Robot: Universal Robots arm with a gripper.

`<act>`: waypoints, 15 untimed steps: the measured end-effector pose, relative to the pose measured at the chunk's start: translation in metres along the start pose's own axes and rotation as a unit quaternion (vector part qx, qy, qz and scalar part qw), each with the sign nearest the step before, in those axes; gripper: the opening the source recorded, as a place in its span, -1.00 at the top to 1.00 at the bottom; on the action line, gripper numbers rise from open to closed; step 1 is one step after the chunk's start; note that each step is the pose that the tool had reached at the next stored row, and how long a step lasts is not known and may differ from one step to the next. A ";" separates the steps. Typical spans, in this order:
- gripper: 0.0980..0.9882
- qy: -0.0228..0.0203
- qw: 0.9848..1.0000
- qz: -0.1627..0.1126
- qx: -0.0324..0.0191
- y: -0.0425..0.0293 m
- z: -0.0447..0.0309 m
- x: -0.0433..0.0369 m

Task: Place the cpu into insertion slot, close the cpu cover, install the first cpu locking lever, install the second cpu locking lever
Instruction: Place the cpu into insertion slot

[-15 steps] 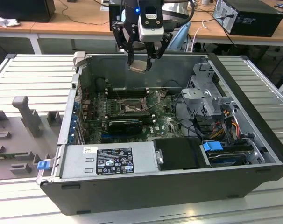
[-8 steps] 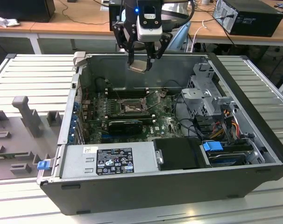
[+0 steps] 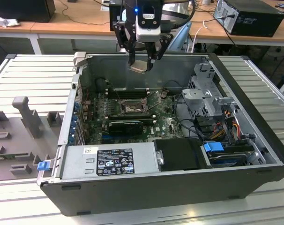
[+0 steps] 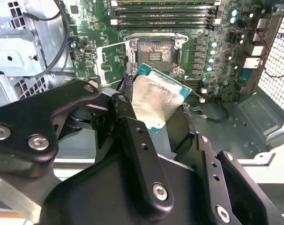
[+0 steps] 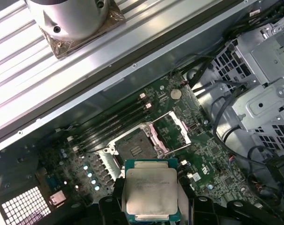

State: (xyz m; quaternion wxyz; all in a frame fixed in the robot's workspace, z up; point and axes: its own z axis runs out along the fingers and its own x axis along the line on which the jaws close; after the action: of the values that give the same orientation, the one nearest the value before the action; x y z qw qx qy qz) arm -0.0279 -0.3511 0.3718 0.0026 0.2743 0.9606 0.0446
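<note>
Clamped on the cpu [image 3: 138, 67], the gripper [image 3: 141, 62] hangs above the open insertion slot [image 3: 131, 107], the cpu cover [image 5: 182, 126] raised. A stickered power supply [image 3: 81, 164] fronts the opened computer case [image 3: 179, 190] on a slatted metal bench [image 3: 29, 79].

Exterior view, top centre of the frame: black linkage-type gripper [image 3: 141, 62] is showing slim, angled bars below a white-and-grey rounded wrist housing [image 3: 147, 26]. A small blue indicator light [image 3: 136, 10] is glowing on the dark section above that housing. A thin black cable [image 3: 182, 16] is looping away toward the upper right of the frame.

Second wrist view: matte black metal finger links [image 4: 132, 140] are showing rounded edges and small drilled holes. Silver socket-head screws [image 4: 160, 191] are catching light at the pivots. A broad black knuckle plate [image 4: 34, 126] is carrying two more.

First wrist view: silver-grey cylindrical arm base [image 5: 69, 16] is showing dark bolt recesses around its rim.
</note>
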 end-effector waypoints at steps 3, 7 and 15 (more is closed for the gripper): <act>0.03 -0.001 1.000 0.010 0.000 0.0000 0.0000 0.0000; 0.03 -0.003 1.000 0.030 -0.001 0.0000 0.0000 0.0000; 0.03 -0.005 0.999 0.054 -0.001 0.0000 0.0000 0.0000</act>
State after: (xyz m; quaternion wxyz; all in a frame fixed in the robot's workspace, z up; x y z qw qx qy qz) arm -0.0279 -0.3511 0.3718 0.0050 0.3255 0.9445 0.0445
